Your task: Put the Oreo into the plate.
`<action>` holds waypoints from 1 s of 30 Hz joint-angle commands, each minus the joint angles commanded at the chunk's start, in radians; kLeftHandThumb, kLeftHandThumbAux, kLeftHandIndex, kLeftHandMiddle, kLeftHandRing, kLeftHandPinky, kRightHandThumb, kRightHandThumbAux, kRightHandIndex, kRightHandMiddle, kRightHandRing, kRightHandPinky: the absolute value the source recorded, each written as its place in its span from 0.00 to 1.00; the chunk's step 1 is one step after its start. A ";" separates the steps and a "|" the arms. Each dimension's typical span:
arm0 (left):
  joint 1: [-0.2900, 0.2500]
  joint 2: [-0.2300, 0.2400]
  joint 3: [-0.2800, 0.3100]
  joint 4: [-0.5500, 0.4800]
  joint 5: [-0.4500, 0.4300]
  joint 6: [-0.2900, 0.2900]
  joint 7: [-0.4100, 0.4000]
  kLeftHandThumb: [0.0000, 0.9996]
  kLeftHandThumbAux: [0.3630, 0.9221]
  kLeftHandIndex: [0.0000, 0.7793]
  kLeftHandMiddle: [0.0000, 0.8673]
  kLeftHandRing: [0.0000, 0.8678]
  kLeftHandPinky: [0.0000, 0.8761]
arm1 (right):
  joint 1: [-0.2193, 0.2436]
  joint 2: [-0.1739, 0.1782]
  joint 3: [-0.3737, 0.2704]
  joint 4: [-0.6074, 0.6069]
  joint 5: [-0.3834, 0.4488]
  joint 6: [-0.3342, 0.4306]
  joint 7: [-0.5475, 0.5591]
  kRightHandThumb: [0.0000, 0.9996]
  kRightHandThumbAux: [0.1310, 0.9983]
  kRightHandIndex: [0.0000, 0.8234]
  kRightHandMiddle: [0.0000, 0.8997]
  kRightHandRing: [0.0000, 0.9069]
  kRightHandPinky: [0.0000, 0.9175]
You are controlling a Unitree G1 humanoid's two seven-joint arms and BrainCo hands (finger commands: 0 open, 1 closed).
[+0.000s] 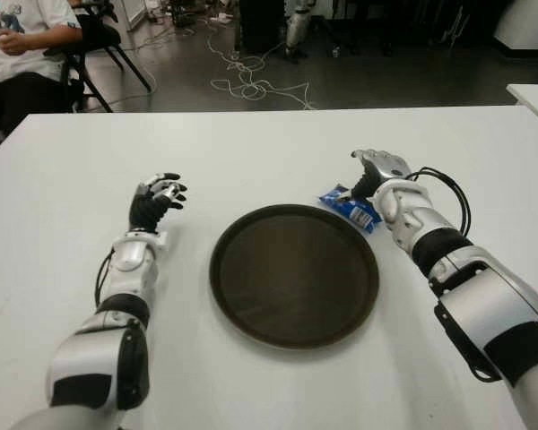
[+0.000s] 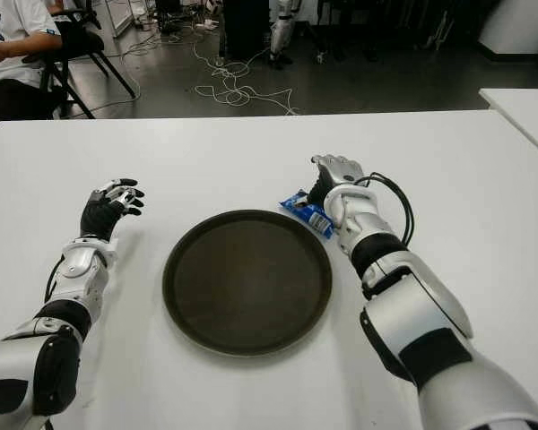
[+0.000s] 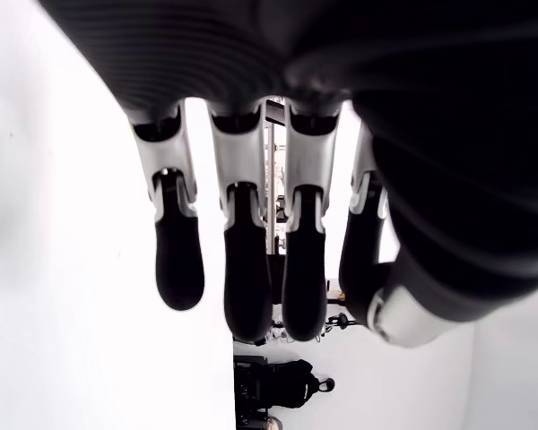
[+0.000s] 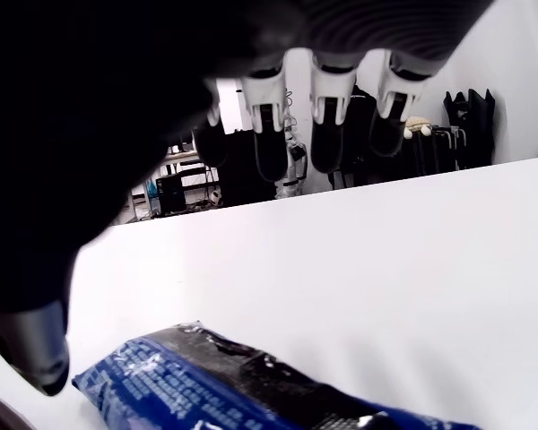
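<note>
I see the dark plate empty at the desk centre. Oreo pack lies on the desk just beside the plate's far-right rim. Right hand hovers over it, fingers open, gripping nothing. Left hand left of the plate, fingers relaxed, empty.

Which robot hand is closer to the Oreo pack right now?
The right robot hand is closer, open above the Oreo pack lying beside the plate. The left robot hand shows open across the plate, on its far side.
</note>
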 joint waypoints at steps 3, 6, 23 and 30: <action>0.000 0.001 -0.004 0.000 0.004 0.000 0.004 0.83 0.56 0.50 0.59 0.59 0.58 | 0.009 0.011 0.005 0.005 -0.003 0.000 -0.010 0.00 0.55 0.11 0.11 0.11 0.11; -0.001 0.000 -0.006 0.000 0.007 -0.001 0.006 0.83 0.56 0.49 0.59 0.59 0.58 | 0.017 0.022 0.010 0.010 -0.005 -0.003 -0.017 0.00 0.56 0.10 0.10 0.11 0.12; 0.000 -0.005 -0.007 -0.003 0.009 0.002 0.017 0.83 0.56 0.50 0.59 0.59 0.57 | 0.039 0.053 0.022 0.041 -0.009 -0.038 0.004 0.00 0.56 0.16 0.14 0.15 0.20; 0.002 -0.008 -0.008 -0.007 0.008 0.001 0.014 0.83 0.56 0.50 0.57 0.58 0.56 | 0.056 0.064 0.027 0.048 -0.011 -0.049 -0.020 0.00 0.56 0.17 0.14 0.15 0.19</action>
